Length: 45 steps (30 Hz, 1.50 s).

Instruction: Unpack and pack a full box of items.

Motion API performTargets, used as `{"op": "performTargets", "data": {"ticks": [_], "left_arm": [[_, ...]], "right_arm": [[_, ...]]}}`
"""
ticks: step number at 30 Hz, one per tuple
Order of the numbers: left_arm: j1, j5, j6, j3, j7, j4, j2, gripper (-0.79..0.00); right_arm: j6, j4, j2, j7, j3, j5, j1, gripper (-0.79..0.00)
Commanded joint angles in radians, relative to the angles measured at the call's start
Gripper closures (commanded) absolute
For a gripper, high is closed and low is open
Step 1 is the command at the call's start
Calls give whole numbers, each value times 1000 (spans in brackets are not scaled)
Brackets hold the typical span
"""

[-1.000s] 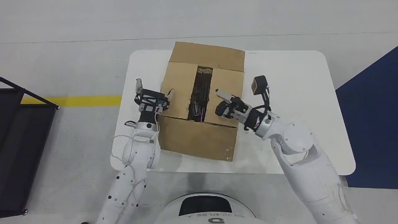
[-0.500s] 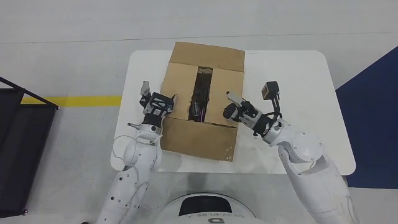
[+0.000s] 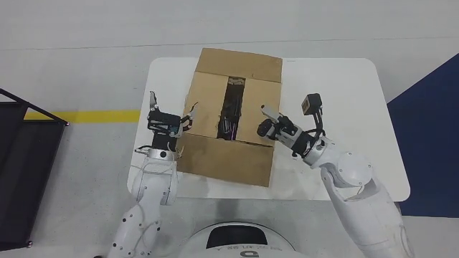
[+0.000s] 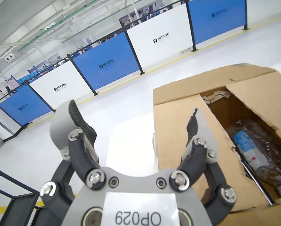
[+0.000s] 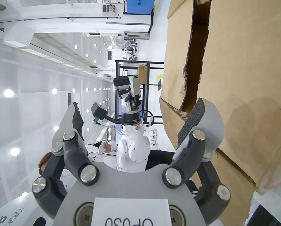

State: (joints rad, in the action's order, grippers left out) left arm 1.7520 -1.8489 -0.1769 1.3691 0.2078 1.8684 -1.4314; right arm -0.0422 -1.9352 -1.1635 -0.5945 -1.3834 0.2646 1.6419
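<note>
A brown cardboard box (image 3: 228,159) stands mid-table, its top flaps parted along a narrow slit showing dark contents (image 3: 232,111). In the left wrist view the box (image 4: 185,118) holds a clear plastic bottle (image 4: 247,143) with a blue label, lying beside a thin metal rod (image 4: 256,182). My left gripper (image 3: 172,107) (image 4: 135,123) is open and empty at the box's left side, one finger near the left flap's edge. My right gripper (image 3: 264,120) (image 5: 135,114) is open and empty over the right flap (image 5: 236,71), one finger close against the cardboard.
The white table (image 3: 337,93) has bare room to the right of the box and a thin strip on the left. A black rack (image 3: 21,165) stands on the floor at far left, by a yellow floor line (image 3: 86,116). A blue panel (image 3: 430,136) stands at right.
My left gripper has drawn back leftward, off the box's left flap. My right gripper shifted slightly to the right a second ago and is moving now.
</note>
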Motion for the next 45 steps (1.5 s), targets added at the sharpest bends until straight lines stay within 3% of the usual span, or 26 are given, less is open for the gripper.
{"op": "performTargets", "data": {"ticks": [1,2,5,9,16,17,19,22,26,36,40,45], "left_arm": [[21,20,2,30,19,10,4,-785],[31,28,5,45,29,11,6,-785],[57,41,18,82,73,1,12,-785],[90,52,65,125,144,-26,21,-785],[102,88,94,157,181,-35,26,-785],[102,88,94,157,181,-35,26,-785],[102,88,94,157,181,-35,26,-785],[102,88,94,157,181,-35,26,-785],[102,88,94,157,181,-35,26,-785],[102,88,94,157,181,-35,26,-785],[102,88,94,157,181,-35,26,-785],[102,88,94,157,181,-35,26,-785]], "right_arm": [[-39,24,-10,240,-24,32,-6,-785],[-64,23,-17,348,-19,34,-12,-785],[-122,67,-30,520,-8,46,-65,-785],[-184,125,-41,590,13,74,-137,-785],[-189,125,-42,590,15,74,-140,-785],[-202,153,-45,661,-5,87,-145,-785],[-244,224,-63,847,-22,195,-218,-785],[-236,397,-89,993,2,295,-373,-785],[-192,620,-121,1068,94,290,-551,-785],[-144,976,-189,850,269,332,-792,-785],[-116,1039,-193,656,249,399,-827,-785],[-43,999,-169,392,155,480,-774,-785]]}}
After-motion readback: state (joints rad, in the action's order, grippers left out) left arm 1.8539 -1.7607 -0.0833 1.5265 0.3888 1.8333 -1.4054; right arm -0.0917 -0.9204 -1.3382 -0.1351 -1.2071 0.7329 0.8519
